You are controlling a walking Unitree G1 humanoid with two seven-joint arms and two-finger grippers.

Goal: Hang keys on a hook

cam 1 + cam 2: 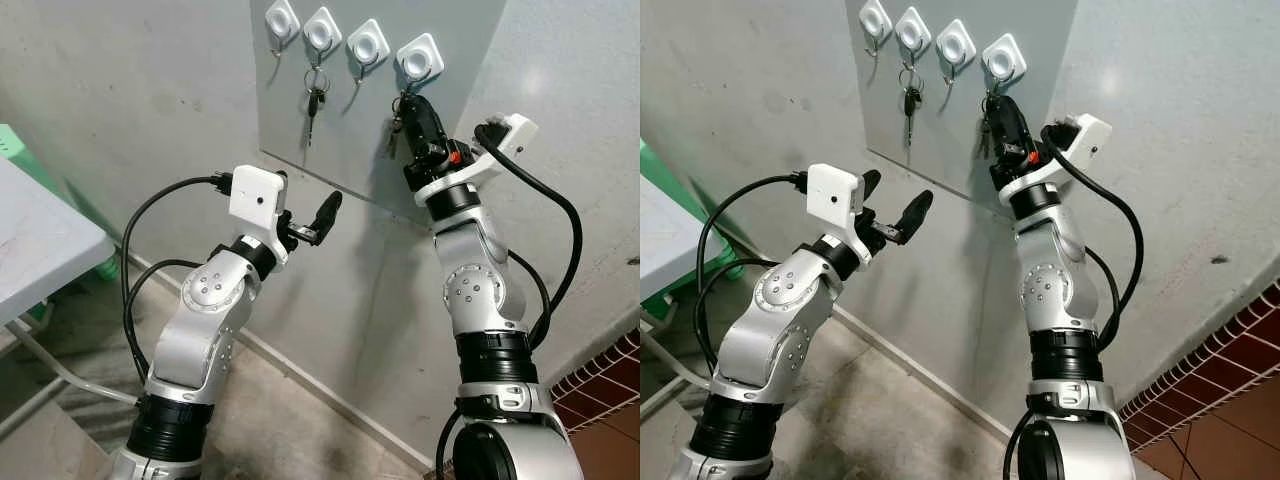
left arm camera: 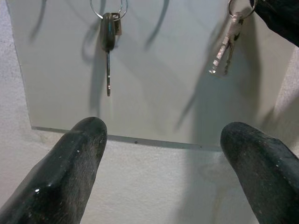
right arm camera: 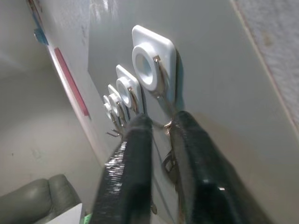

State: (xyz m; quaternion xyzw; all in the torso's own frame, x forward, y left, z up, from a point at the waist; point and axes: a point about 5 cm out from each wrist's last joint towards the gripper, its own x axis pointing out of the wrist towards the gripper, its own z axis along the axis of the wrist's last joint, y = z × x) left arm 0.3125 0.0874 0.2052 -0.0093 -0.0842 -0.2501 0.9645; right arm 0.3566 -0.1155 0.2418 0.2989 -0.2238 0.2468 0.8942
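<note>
Jaws of the raised right gripper (image 1: pixel 405 112) pinching the keys (image 1: pixel 394 128) under the hook (image 1: pixel 419 57) (left gripper (image 1: pixel 310 215) spread)

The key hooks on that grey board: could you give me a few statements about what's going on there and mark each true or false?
1. The grey board carries four white hooks. True.
2. The black-headed key hangs on the hook nearest the robot's left. False: it hangs on the second hook.
3. The right gripper is up at the rightmost hook, fingers around a key bunch. True.
4. The left gripper holds a key. False: it is open and empty.
</note>
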